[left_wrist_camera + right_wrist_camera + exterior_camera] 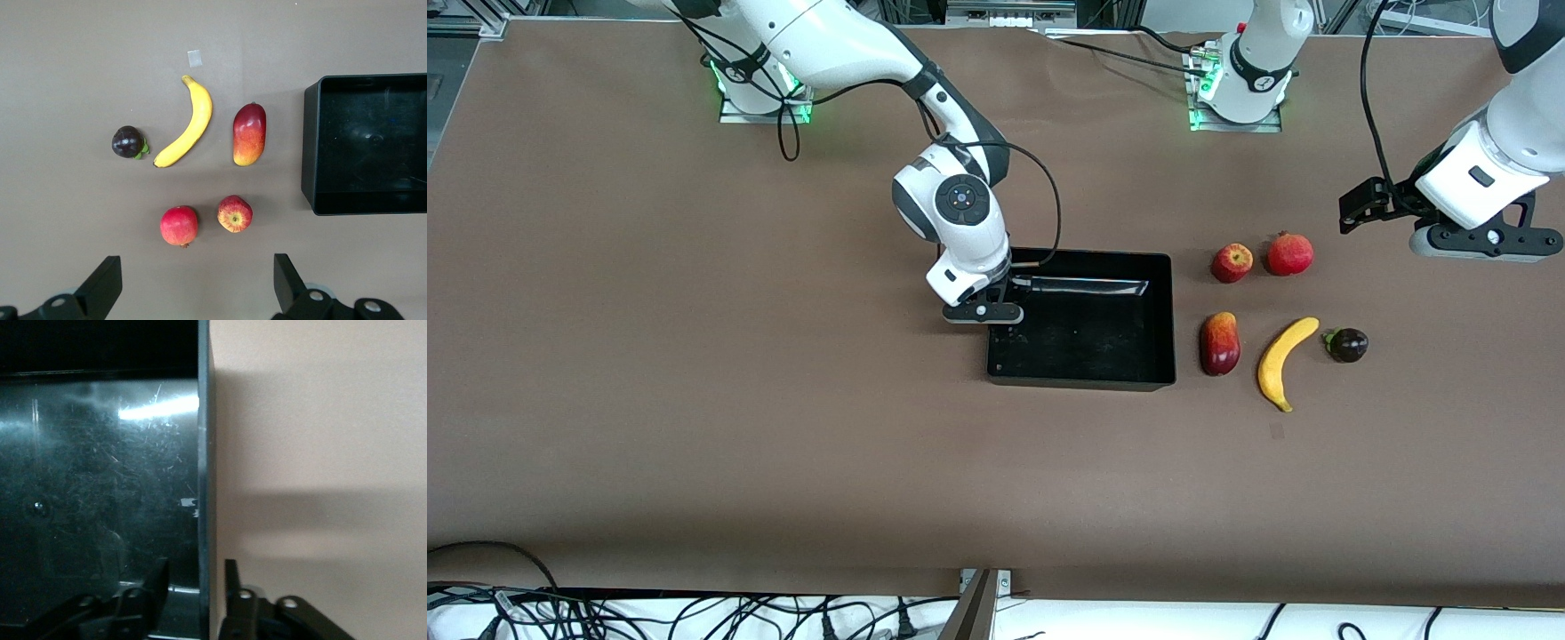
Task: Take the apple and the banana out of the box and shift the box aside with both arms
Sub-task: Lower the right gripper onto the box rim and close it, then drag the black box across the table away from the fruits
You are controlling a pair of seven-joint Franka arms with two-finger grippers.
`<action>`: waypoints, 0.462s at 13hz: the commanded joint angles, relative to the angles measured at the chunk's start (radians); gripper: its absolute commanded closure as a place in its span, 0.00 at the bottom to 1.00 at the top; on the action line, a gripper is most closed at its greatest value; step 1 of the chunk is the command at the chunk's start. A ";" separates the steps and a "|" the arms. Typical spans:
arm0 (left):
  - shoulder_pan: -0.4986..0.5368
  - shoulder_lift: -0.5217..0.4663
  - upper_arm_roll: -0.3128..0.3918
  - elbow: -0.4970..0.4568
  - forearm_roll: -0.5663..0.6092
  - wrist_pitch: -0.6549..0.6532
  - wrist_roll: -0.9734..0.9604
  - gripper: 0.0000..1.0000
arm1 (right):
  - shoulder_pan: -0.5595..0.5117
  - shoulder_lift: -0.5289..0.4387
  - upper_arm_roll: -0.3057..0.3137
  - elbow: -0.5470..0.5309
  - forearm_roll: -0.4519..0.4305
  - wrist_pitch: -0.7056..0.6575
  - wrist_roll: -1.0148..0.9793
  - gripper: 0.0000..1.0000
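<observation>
The box [1083, 320] is empty and sits in the middle of the surface [694, 356]; the apple [1232, 262] and the banana [1284, 361] already lie out on the surface beside it, toward the left arm's end, so the emptying part of the task looks done; what remains is moving the box aside with both arms.

The apple lies just beside a pomegranate [1289, 253], both farther from the front camera than the banana; the banana lies between a mango [1220, 343] and a small dark mangosteen [1347, 344].

The right end effector [197, 587] is down at the box wall at the right arm's end; its fingers [159, 577] straddle that wall, one inside the box and one outside, narrowed close about it, though whether they already pinch it I cannot tell.

The left end effector [197, 283] hangs over the surface near the fruit, well apart from the box, jaws spread wide and holding nothing; by my judgement it has yet to take the wall nearest it before the box can be shifted by both arms together.
</observation>
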 commanded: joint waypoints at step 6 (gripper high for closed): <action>0.007 0.002 0.016 0.008 -0.019 -0.014 0.019 0.00 | -0.077 -0.080 -0.004 0.018 -0.010 -0.124 -0.100 1.00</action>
